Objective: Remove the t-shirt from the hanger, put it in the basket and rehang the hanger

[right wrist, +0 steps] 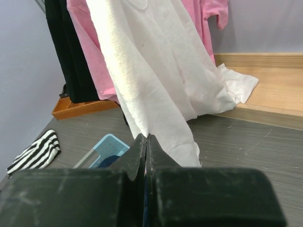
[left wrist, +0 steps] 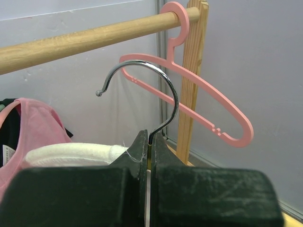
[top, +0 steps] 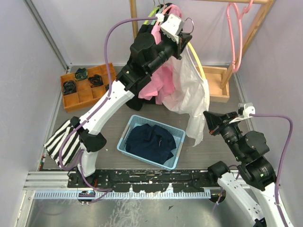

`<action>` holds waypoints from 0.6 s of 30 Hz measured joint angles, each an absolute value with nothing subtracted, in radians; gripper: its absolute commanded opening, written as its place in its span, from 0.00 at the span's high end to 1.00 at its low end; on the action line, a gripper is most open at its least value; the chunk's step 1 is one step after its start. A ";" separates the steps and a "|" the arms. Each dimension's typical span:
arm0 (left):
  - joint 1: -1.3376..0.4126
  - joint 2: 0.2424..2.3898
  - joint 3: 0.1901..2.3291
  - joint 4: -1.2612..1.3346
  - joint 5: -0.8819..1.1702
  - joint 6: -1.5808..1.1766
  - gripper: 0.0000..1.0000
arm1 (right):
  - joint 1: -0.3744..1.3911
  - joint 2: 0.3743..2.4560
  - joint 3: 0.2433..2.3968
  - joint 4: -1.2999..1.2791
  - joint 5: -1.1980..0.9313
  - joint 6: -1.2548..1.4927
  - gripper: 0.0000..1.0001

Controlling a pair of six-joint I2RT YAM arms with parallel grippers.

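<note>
Grey tabletop (top: pixel 213 151) lies between pale walls, with a wooden rail (left wrist: pixel 85 38) across the 12 o'clock end.

The left gripper (left wrist: pixel 150 142) is raised to that rail. It is clenched on the stem of a metal hanger hook (left wrist: pixel 166 90), whose curl hangs free of the rail. The hanger's body is partly hidden under cloth. A single pink plastic hanger (left wrist: pixel 208 104) hangs from the rail beyond it, toward 1 o'clock.

The right gripper (right wrist: pixel 147 139) is closed tight, its tips against the side edge of the white t-shirt (right wrist: pixel 156 80). Whether any fabric is caught between them is hard to make out. The t-shirt is on the hanger and drapes down toward 5 o'clock.

Three garments hang there: the white one, a pink shirt (top: pixel 163 80) and a black one (top: pixel 141 101), mostly hidden behind the left arm.

At the table's centre stands one blue basket (top: pixel 179 142) holding a navy garment (top: pixel 151 142). An orange tray (top: pixel 87 105) sits at 10 o'clock, and a striped cloth (top: pixel 61 142) at 8 o'clock.
</note>
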State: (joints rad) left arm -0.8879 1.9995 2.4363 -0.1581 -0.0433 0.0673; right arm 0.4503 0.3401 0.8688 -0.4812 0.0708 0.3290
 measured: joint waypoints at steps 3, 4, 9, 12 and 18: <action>-0.888 2.000 2.436 -0.157 -0.050 0.065 1.00 | 0.450 0.341 0.867 -0.476 0.067 0.330 0.99; -0.888 2.000 2.436 -0.156 -0.056 0.064 1.00 | 0.450 0.337 0.864 -0.473 0.065 0.331 0.99; -0.888 2.003 2.450 -0.160 -0.092 0.051 1.00 | 0.450 0.279 0.808 -0.472 0.056 0.358 0.99; -0.888 2.016 2.474 -0.163 -0.117 0.047 1.00 | 0.450 0.228 0.757 -0.472 0.050 0.398 0.99; -0.891 2.040 2.499 -0.165 -0.138 0.032 1.00 | 0.450 0.176 0.673 -0.493 0.042 0.477 0.99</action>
State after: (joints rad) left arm -0.8906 2.0396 2.4989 -0.1646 -0.1379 0.0319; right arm 0.4503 0.1757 0.6727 -0.4934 0.0418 0.4770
